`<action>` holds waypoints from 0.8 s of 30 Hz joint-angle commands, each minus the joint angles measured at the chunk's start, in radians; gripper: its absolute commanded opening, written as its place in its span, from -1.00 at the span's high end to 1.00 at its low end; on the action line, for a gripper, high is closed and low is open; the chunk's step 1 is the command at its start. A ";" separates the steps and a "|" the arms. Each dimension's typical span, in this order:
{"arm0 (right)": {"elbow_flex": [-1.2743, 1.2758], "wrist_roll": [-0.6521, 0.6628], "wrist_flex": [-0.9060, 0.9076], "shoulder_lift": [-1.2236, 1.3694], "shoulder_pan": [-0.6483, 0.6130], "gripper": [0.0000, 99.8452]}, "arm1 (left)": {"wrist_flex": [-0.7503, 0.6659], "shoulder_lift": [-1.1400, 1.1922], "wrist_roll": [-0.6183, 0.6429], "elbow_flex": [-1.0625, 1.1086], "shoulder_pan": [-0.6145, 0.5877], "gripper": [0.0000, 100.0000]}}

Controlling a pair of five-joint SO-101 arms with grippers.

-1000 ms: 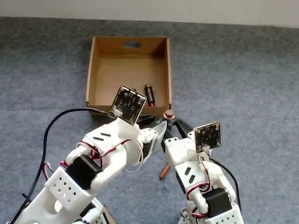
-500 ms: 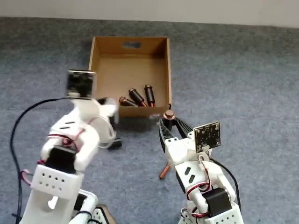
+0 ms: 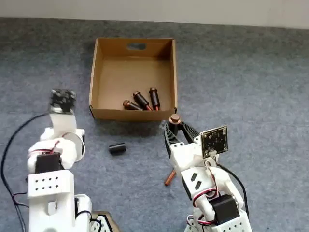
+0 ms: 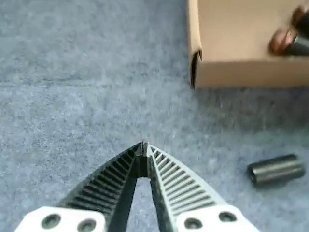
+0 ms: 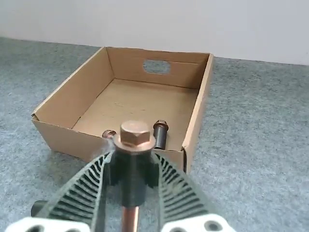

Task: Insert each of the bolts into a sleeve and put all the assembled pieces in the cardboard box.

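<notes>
The left arm (image 3: 48, 186) and right arm (image 3: 200, 181) are white plastic shells around black servos (image 3: 225, 207), strung with red and black cables (image 3: 19, 128). Their jaws are black, ribbed wedges.

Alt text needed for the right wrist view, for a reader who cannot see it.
The right gripper clamps a black sleeve upright with a copper bolt through it, hex head on top. Behind, on grey carpet, sits the open cardboard box, two assembled pieces visible near its front wall.

Three sleeved bolts (image 3: 141, 100) in cardboard box (image 3: 133, 114) — black sleeve (image 3: 117, 148), seemingly empty, outside
</notes>
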 commanded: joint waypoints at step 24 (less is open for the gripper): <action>-0.381 -0.011 0.153 0.079 -0.005 0.99 | -0.181 -0.015 -0.023 0.272 0.068 0.96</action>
